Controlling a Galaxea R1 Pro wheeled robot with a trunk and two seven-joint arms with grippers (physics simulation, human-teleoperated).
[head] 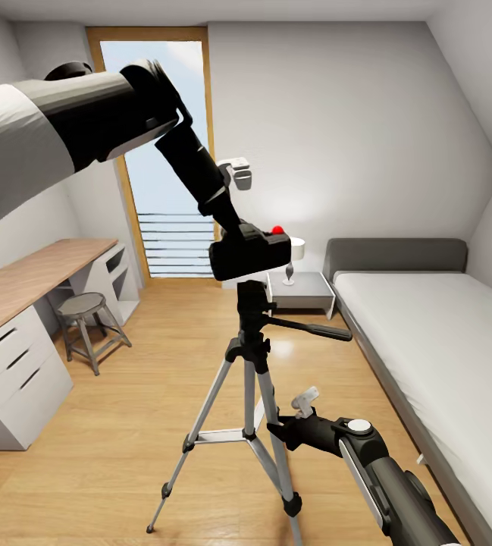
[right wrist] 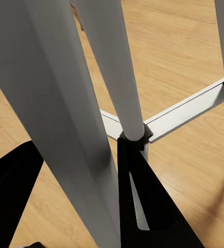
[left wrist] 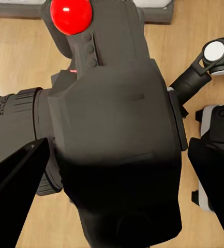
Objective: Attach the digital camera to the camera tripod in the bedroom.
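at the head view's centre, our left gripper point(head: 234, 227) held the small black digital camera with a red button point(head: 249, 254), jaws clamped on its body, just above the silver-legged camera tripod point(head: 249, 356). at five o'clock, our right gripper point(head: 276, 426) closed on a tripod leg.

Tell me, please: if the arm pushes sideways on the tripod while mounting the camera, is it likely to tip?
Possibly. The camera tripod stands tall on three thin legs, so a push near its head could probably tip it. The smooth wood floor may also let the feet slide. The right gripper at one leg likely steadies it.
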